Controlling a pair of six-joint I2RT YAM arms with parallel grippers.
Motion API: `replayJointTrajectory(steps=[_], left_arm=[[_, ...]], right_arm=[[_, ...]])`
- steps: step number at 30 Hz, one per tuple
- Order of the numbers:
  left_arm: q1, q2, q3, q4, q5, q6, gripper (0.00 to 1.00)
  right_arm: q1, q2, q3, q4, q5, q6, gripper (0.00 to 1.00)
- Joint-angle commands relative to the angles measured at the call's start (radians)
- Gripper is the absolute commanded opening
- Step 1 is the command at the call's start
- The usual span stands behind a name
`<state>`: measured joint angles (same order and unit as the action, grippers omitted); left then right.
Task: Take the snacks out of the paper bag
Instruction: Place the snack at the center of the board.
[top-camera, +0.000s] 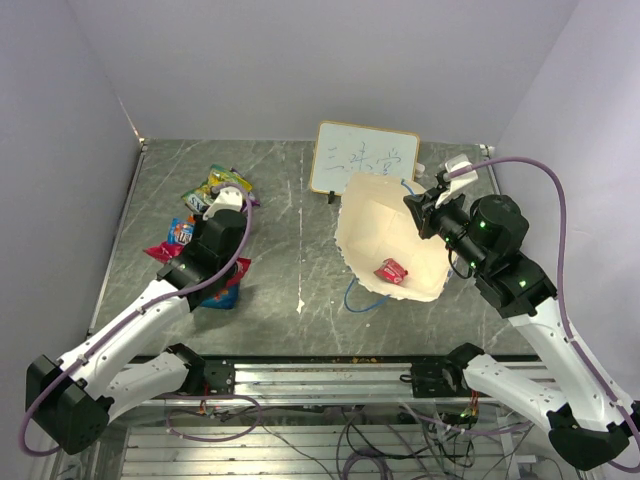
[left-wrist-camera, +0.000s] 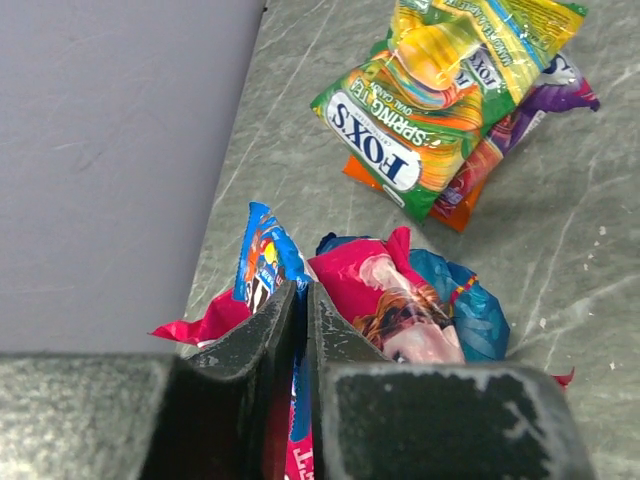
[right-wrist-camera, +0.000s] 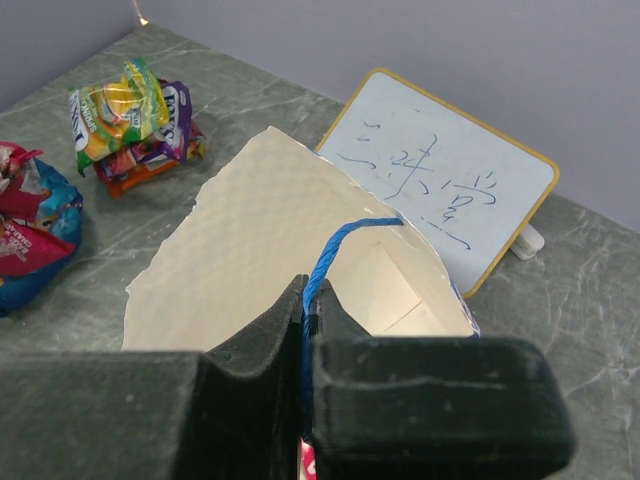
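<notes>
- Most of the job looks done. A spread of snacks (top-camera: 212, 182) is out on the bench (top-camera: 290, 200) along its left edge.
- Towards the back-left corner, a yellow-green packet (left-wrist-camera: 440, 90) lies on top of a purple-orange one (left-wrist-camera: 480, 160). A pink-red packet (left-wrist-camera: 400, 300) and a blue one (left-wrist-camera: 475, 320) sit nearer the front.
- What's left: one red packet (top-camera: 391, 271) low inside the paper bag (top-camera: 370, 215). I can see no others in there.
- The left gripper (left-wrist-camera: 302, 295) is well above the near heap, jaws a slit apart with wrapper showing in the gap. Pinching or letting go, I cannot tell.
- The right gripper (right-wrist-camera: 305, 292) is clamped on the blue cord handle (right-wrist-camera: 350, 230), holding the rim up.
- The bag stands right of the bench's middle, just in front of the white signboard (top-camera: 365, 160). It's cream inside, ragged along the rim, and its mouth gapes wide.
</notes>
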<state>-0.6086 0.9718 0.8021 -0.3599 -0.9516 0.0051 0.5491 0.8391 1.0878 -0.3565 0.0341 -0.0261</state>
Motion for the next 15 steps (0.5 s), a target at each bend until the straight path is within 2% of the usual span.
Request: replayJointTrajectory(steps=[1,4,8,15], left_arm=[[0.009,-0.031,-0.013,0.006,0.092,-0.009,0.23],[0.009,-0.063,-0.005,-0.045,0.151,-0.023,0.32],[0.009,-0.125,-0.005,-0.103,0.204,-0.013,0.36],[0.009,-0.172,0.072,-0.144,0.3,-0.004,0.55]], right_arm=[[0.0,-0.013,-0.002,0.021,0.002,-0.001,0.0],[0.0,-0.013,0.001,0.019,0.003,-0.004,0.0],[0.0,-0.011,0.004,0.019,0.005,-0.008,0.0],[0.0,-0.004,0.001,0.029,-0.01,0.005,0.0]])
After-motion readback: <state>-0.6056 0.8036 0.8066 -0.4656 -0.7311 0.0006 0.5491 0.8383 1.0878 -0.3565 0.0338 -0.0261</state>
